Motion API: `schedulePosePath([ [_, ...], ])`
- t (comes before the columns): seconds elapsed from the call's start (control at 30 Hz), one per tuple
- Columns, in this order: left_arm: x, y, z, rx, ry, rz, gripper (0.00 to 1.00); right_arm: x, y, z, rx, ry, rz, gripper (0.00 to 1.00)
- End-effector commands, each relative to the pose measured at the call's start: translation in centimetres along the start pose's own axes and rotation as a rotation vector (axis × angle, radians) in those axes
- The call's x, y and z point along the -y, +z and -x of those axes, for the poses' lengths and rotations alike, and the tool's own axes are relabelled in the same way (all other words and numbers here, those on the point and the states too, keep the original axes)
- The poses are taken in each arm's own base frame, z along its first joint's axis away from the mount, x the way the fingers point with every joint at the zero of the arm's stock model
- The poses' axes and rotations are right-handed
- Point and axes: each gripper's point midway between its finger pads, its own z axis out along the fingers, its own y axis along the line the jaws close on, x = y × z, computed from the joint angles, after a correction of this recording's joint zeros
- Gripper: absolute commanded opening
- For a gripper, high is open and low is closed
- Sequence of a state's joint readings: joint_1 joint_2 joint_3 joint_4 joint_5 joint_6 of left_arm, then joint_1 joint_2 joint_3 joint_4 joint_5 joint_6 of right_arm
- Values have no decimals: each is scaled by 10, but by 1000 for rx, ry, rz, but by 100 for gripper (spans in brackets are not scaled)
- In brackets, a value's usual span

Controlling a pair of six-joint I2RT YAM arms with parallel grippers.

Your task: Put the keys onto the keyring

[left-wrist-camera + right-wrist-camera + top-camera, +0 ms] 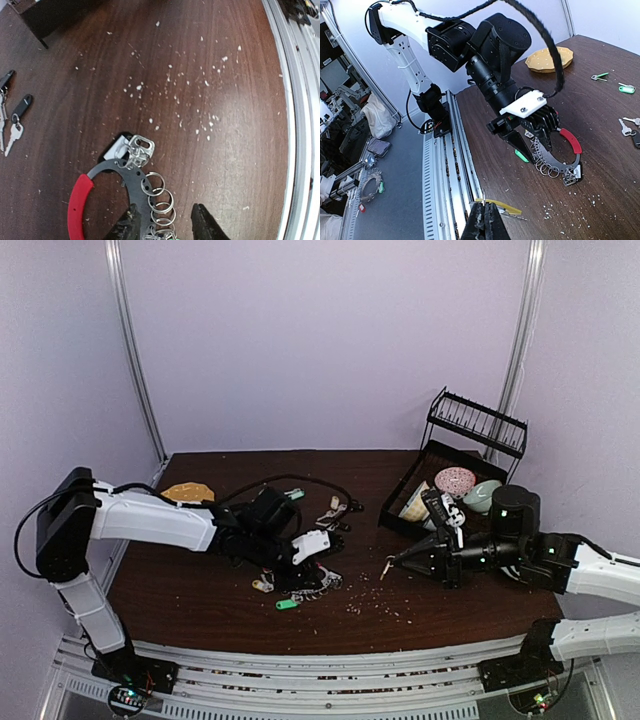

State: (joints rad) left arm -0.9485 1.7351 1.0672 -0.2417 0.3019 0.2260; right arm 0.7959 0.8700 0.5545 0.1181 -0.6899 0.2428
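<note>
The keyring (125,181) is a dark grey arc with a red part, a row of small split rings and a silver clasp. It lies on the table in front of the left arm (312,586) and also shows in the right wrist view (559,161). My left gripper (165,227) is open and low over it, one finger on each side of the ringed arc (303,575). My right gripper (485,220) is shut on a yellow-tagged key (504,206) and holds it right of the keyring (390,564). A green-tagged key (287,604) lies beside the keyring.
Loose keys (335,512) lie behind the keyring, some black-headed (20,107) and some green-tagged (626,89). A yellow disc (187,492) sits at the back left. A black dish rack (455,480) with bowls stands at the back right. White crumbs (200,100) dot the table.
</note>
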Motion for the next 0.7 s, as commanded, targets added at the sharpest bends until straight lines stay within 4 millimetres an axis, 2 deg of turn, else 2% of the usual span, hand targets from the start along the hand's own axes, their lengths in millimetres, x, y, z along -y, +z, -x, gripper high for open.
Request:
schedulePosePath([
  [0.0,1,18,-13,-62,49,-49,36,-2,-2,3,25,-2,13,0],
  [0.1,-11,30,-13,-99,-94,-51,32,-2,-3,3,31,2,5,0],
  [0.2,-15,27,-14,-66,-217,-10,32,-1,-3,2,35,5,2,0],
  [0.3,-38,15,-5,-19,-465,153,19,0,-1,2,34,2,4,0],
  [0.37,-49,-10,12,67,-590,309,20,1,1,1,24,4,9,0],
  [0.43,-44,-38,42,229,-637,385,21,1,2,0,18,6,14,0],
  [0.47,-37,-42,48,274,-669,377,20,1,3,0,19,6,15,0],
  [0.5,-31,-39,47,283,-709,349,18,1,3,0,23,4,17,0],
  [0.6,-6,-6,21,149,-823,229,16,-1,1,2,34,-1,25,0],
  [0.67,7,6,13,107,-834,201,17,-3,-1,1,39,-5,26,0],
])
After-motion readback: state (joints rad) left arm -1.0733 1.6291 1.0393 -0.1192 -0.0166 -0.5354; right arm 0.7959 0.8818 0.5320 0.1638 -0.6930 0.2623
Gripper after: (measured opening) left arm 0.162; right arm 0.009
